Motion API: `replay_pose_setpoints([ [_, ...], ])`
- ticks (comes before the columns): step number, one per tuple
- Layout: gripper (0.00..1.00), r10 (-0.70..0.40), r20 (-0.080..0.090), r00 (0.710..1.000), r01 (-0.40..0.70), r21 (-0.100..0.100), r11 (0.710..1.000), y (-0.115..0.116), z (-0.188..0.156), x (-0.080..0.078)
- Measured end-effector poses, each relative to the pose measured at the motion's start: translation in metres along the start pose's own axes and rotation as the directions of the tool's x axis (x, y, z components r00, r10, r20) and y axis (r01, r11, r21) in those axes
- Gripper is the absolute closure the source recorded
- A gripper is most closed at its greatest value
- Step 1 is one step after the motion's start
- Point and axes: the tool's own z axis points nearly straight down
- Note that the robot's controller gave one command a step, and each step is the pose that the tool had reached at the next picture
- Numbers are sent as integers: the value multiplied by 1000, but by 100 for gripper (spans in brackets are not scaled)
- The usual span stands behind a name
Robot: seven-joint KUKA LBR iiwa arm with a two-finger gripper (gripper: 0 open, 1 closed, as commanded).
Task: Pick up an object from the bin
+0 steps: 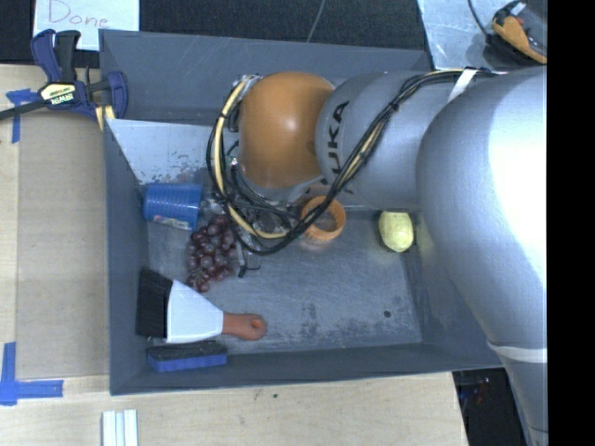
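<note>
The dark body of my gripper [242,247] shows under the arm's wrist, low in the left half of the bin. It sits right against the right side of a bunch of dark purple grapes [208,255]. A blue plastic cup [173,203] lies on its side just above the grapes, near the bin's left wall. To the gripper's right, an orange cup [326,223] is partly hidden by the wrist and cables.
A yellow lemon [397,230] lies at the right by the arm. Along the front left lies a brush [192,317] with black bristles, a white body and a reddish handle, and below it a blue and black bar [186,355]. The arm covers the bin's back and right.
</note>
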Motion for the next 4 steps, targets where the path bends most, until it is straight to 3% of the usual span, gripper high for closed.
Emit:
replay_pose_setpoints([
  [1, 0, -185, 17, 983, 185, 6, 983, -8, 6, -6],
  [2, 100, 0, 7, 1000, 0, 0, 1000, -1, -2, -1],
  [4, 100, 0, 6, 1000, 0, 0, 1000, -1, -9, -1],
])
